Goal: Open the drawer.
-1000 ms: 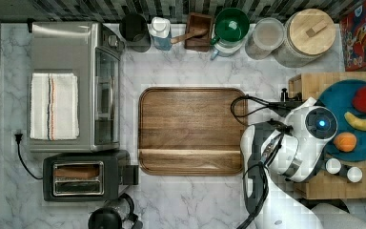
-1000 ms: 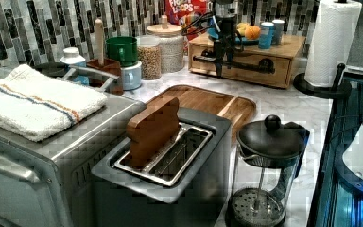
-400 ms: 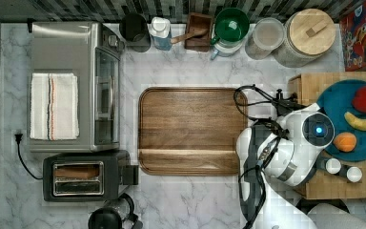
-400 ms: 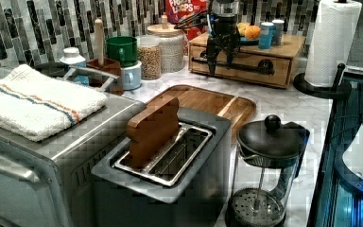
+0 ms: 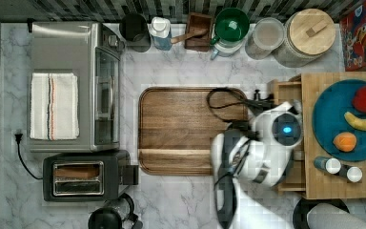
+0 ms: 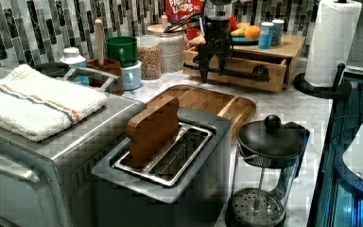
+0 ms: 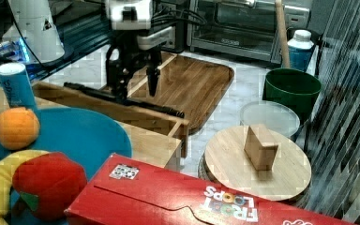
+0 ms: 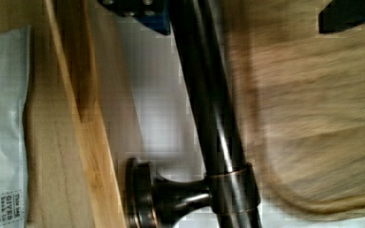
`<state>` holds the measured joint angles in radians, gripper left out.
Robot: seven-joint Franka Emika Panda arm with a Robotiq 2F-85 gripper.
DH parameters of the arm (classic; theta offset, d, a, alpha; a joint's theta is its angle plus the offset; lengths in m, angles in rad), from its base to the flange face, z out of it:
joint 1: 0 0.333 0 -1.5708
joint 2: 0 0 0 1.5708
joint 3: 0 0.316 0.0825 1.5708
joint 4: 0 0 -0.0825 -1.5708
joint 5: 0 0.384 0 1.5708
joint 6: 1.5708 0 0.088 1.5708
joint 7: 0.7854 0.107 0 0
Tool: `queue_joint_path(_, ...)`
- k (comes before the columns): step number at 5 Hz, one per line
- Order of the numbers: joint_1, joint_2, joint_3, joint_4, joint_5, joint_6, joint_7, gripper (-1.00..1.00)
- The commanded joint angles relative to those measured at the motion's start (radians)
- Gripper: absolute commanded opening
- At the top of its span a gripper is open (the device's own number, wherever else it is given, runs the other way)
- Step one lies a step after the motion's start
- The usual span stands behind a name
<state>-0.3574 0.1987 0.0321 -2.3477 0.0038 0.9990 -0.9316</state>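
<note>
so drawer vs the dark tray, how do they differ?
The drawer is pale bamboo with a long black bar handle; the tray is dark walnut and has none. The drawer sits pulled partly out of its stand, with the claw straddling the handle; the tray lies flat on the marble counter. Both are wooden.

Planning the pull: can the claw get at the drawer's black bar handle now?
Probably yes: the claw straddles the handle on the drawer, fingers either side, nothing between.
</note>
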Motion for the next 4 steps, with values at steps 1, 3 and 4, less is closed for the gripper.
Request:
queue_joint_path(1,0.222,-0.064,0.161,-0.129,-0.039,0.085,0.321,1.00)
queue_joint_path(3,0.259,-0.040,0.173,-0.104,-0.005,0.093,0.401,1.00)
queue_joint_path(4,0.266,-0.040,0.166,-0.104,-0.003,0.093,0.399,1.00)
